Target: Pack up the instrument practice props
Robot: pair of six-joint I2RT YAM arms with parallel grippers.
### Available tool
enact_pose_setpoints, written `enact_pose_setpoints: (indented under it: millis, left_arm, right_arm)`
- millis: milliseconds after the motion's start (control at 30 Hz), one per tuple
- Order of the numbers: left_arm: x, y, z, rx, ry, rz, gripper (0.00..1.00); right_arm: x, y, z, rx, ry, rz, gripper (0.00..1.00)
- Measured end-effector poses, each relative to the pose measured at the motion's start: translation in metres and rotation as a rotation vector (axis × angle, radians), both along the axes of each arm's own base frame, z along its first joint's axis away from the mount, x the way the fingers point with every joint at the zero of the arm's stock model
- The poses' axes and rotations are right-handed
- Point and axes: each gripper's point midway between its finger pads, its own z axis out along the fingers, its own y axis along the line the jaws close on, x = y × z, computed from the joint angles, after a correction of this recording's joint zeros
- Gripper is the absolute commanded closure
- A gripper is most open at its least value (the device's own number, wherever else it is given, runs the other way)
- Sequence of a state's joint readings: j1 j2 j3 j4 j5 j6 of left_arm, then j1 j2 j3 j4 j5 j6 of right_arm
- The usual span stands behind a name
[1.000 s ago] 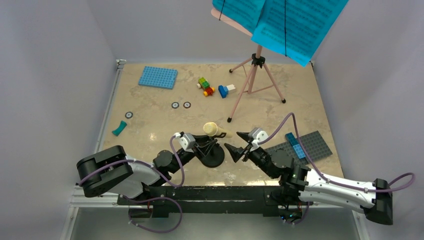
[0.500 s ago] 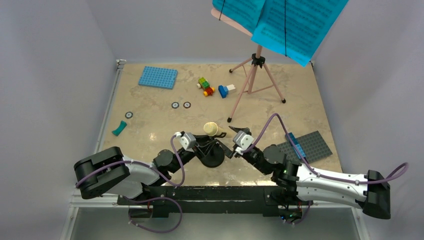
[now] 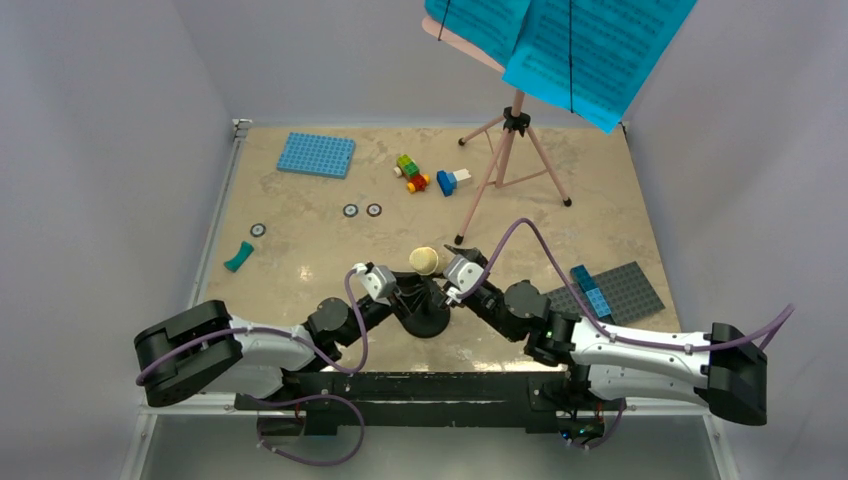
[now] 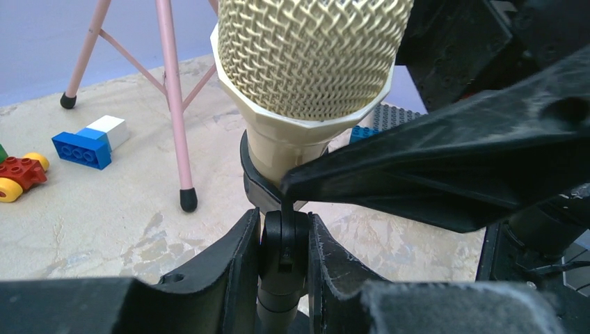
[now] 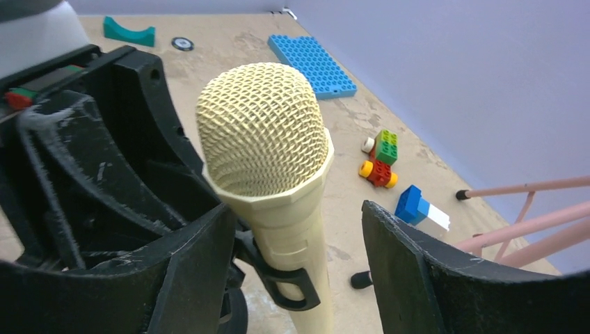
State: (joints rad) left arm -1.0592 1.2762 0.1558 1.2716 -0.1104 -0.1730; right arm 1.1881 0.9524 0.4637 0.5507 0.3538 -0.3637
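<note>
Left wrist view, bottom centre: left gripper clenched on the stem of the black mic stand, just under the clip holding the cream microphone; right gripper spread wide, fingers either side of the microphone; farther back, upper right of the top view, pink music stand carries cyan pages.

The beige marbled table bears the pink tripod music stand toward its far right. Just left of the stand lie a blue-and-white brick and coloured toy bricks; farther left, a blue baseplate. Nearer than the stand: two small rings, perhaps washers, a teal curved piece, the black round-based mic stand and a grey baseplate.
</note>
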Motion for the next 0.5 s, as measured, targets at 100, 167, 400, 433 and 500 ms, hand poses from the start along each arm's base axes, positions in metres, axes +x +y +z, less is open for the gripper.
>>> enact_pose_setpoints:
  millis: [100,167,400,433,500]
  left_arm:
    - [-0.001,0.000,0.000,0.006,0.003,-0.005,1.00]
    - [-0.001,-0.001,0.000,0.010,0.006,-0.003,1.00]
    - [0.001,-0.002,0.000,0.019,0.014,0.010,1.00]
    - [0.002,-0.002,0.000,0.019,0.014,0.014,1.00]
    - [0.002,-0.002,0.000,0.019,0.016,0.018,1.00]
  right_arm:
    - [0.009,0.000,-0.003,-0.022,-0.005,-0.036,0.37]
    - [0.011,0.001,-0.004,-0.028,-0.009,-0.039,0.41]
    - [0.013,0.005,-0.007,-0.044,-0.027,-0.032,0.72]
    - [0.014,0.005,-0.006,-0.045,-0.033,-0.035,0.78]
    - [0.015,0.005,-0.006,-0.047,-0.039,-0.039,0.91]
